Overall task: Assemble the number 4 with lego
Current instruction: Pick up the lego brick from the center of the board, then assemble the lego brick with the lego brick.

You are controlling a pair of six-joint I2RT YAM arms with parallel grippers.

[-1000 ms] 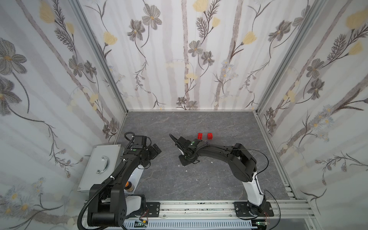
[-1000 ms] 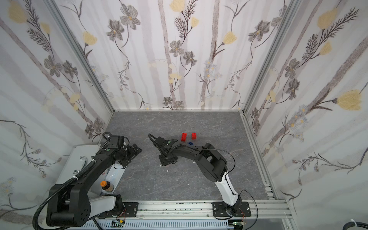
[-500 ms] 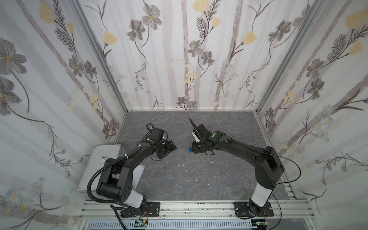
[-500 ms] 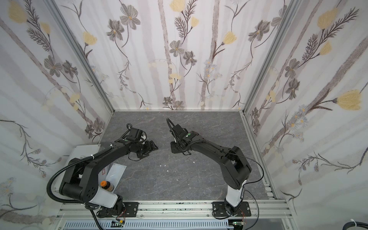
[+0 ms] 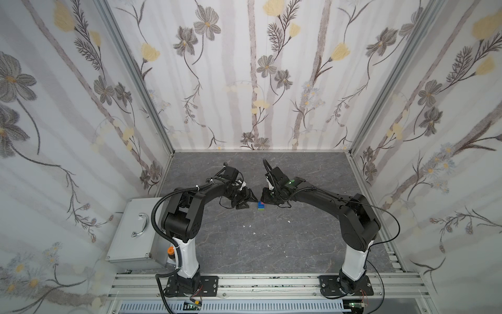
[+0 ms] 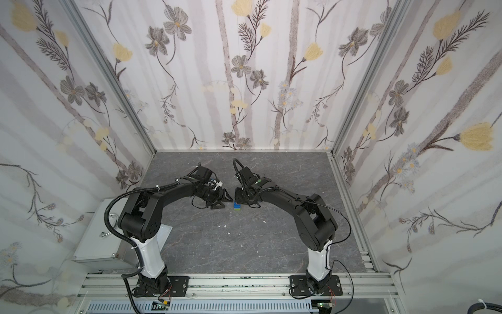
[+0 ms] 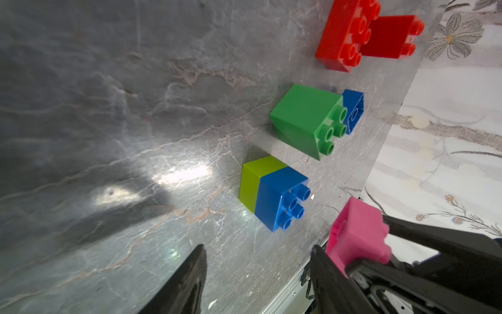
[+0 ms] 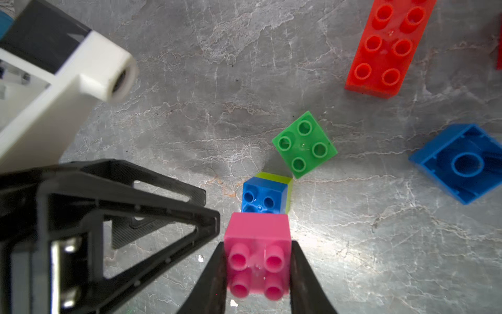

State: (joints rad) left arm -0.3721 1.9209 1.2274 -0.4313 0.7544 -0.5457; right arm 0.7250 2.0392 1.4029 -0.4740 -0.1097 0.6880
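Note:
My right gripper [image 8: 258, 244] is shut on a pink brick [image 8: 258, 255], studs toward the camera. It hangs just beside and above a blue brick stacked on a lime one [image 8: 263, 195]. That stack [image 5: 261, 205] shows in both top views between the two grippers. My left gripper [image 7: 258, 247] is open and empty, close to the stack [image 7: 271, 190]. Beyond it stand a green brick [image 8: 304, 144], a loose blue brick [image 8: 459, 163] lying hollow side up, a long red brick [image 8: 385, 46] and a second red brick [image 7: 391, 36]. No assembled number 4 shows.
A grey metal box with a handle [image 5: 135, 231] sits at the table's left edge by the left arm's base. Flowered walls close in three sides. Small white flecks [image 5: 254, 233] lie on the grey table [image 5: 244, 258] in front of the arms.
My left gripper has reached rightward from near the box to the stack, and its jaws have narrowed. My right gripper has moved farther out and to the right.

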